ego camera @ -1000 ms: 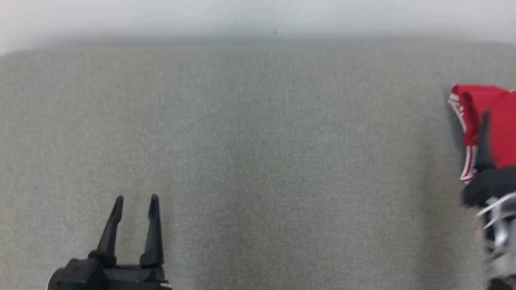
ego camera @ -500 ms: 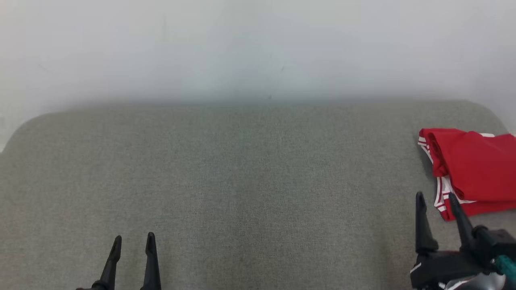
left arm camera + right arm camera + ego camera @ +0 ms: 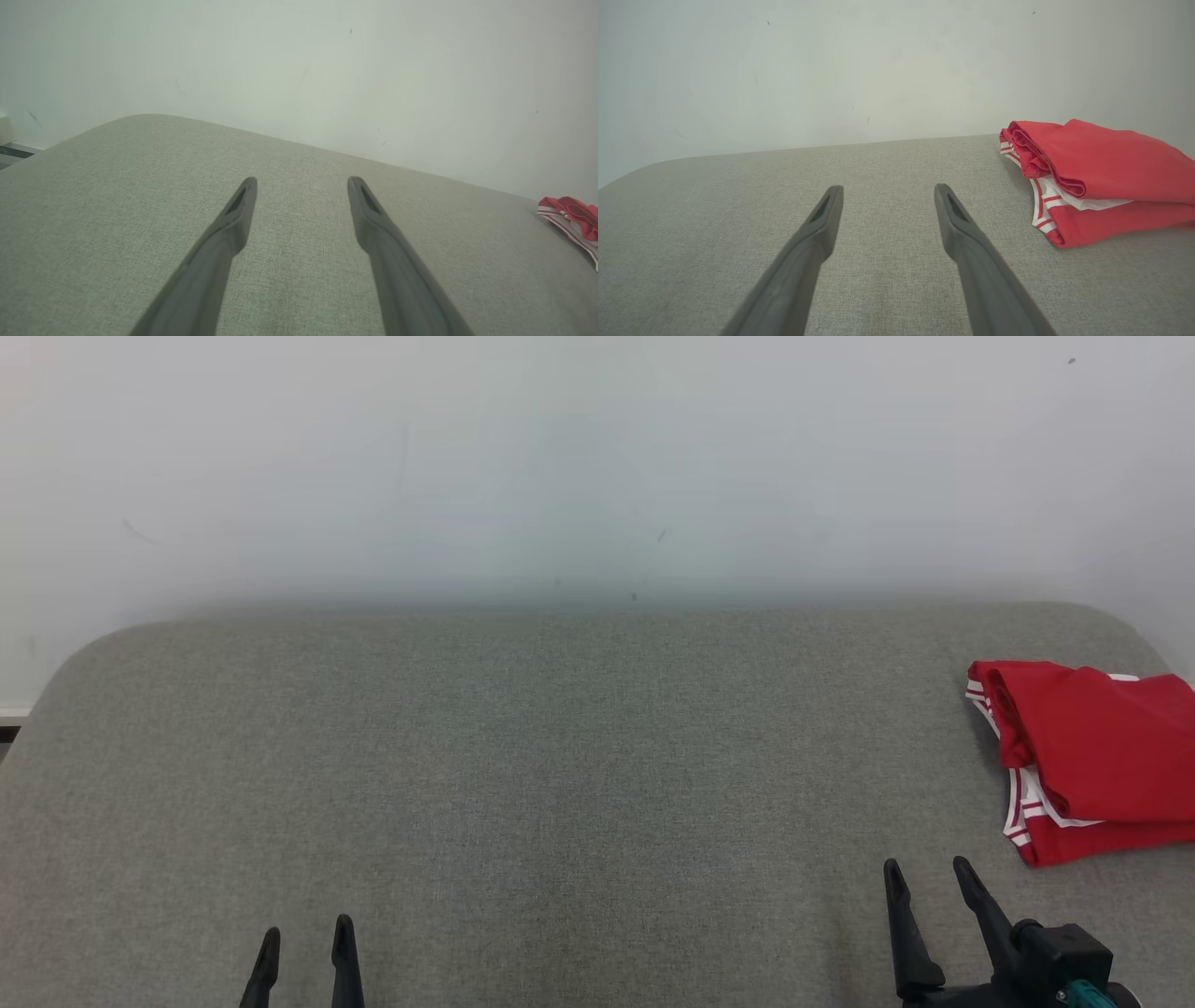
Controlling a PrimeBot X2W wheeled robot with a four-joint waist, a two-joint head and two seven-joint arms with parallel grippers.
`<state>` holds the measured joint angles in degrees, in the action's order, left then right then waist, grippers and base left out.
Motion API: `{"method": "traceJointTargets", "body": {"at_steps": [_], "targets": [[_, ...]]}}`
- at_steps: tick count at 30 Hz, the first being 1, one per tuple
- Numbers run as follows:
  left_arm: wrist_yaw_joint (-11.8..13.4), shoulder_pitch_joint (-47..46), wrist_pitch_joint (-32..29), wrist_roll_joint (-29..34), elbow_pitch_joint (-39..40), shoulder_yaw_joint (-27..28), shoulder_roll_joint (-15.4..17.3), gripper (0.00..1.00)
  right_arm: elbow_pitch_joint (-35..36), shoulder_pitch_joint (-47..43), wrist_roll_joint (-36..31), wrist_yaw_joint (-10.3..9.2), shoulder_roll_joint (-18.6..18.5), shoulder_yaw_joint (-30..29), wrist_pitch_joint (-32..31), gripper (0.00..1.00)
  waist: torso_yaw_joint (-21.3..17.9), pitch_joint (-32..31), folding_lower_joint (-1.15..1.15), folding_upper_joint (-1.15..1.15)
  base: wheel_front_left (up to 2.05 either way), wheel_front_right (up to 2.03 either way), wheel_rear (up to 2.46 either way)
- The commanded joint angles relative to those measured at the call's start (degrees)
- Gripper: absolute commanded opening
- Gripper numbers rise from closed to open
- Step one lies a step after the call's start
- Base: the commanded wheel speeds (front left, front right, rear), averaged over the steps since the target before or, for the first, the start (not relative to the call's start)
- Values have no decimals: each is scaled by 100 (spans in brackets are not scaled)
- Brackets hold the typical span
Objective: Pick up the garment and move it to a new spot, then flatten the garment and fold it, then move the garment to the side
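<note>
A: Which step are we tagging here?
B: I'm reading it as the last one, move-to-side. The garment (image 3: pixel 1088 756) is lying folded at the right edge of the grey cushion (image 3: pixel 560 784), with its white trim showing.
A: Grippers?
B: The left gripper (image 3: pixel 307 930) and the right gripper (image 3: pixel 926 866) are both sitting spread at the near edge, gripping nothing. The right one is pointing just left of the garment, not touching it.
A: Next move?
B: I'm judging no grasp is needed. The arms are just parking clear without snagging the fold.

Black right hand (image 3: pixel 926 864), teal accent (image 3: pixel 1083 994)
</note>
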<state>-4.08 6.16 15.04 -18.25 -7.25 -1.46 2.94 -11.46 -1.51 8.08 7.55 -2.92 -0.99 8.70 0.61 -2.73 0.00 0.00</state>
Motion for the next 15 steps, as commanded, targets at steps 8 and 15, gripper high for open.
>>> {"method": "traceJointTargets", "body": {"at_steps": [8,15], "targets": [[53,88,17,-82,-125,17,-7,100,-120,20,25,-16,5,-9,-52,100,-18,21,0,0,0,0,0],[88,94,17,-47,-78,40,-8,100,-136,52,96,-16,6,-4,-66,100,-51,68,0,0,0,0,0]]}}
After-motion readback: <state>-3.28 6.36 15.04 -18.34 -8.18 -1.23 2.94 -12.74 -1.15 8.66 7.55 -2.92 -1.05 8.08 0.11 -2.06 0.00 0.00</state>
